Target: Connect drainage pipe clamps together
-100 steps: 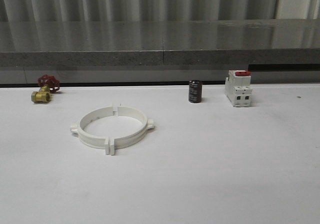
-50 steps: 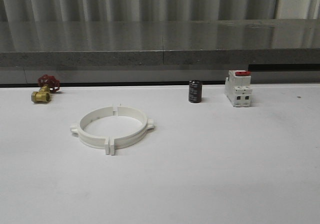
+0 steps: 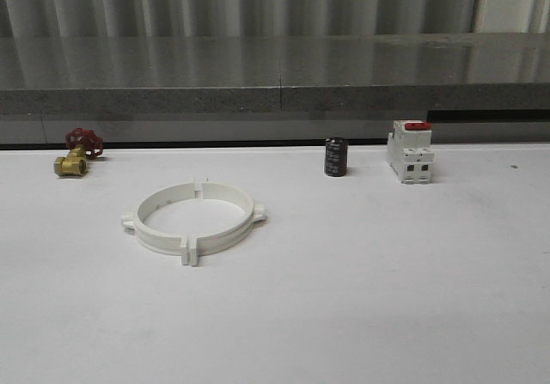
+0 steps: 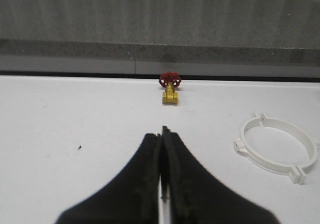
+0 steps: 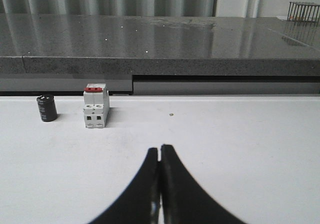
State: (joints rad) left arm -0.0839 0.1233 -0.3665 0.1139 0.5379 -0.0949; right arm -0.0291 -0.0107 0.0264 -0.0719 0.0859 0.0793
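You have wide bare table [image 3: 361,298] all around the pipe clamps [image 3: 193,217], which lie joined as a ring left of centre. Along the back edge stand a brass valve [image 3: 76,154], black cylinder [image 3: 335,157] and switch [image 3: 409,151]. Your left gripper [image 4: 161,143] and right gripper [image 5: 159,156] are both closed, holding nothing.

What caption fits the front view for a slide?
Two white drainage pipe clamps form a ring on the table, with a brass valve, black cylinder and switch behind.
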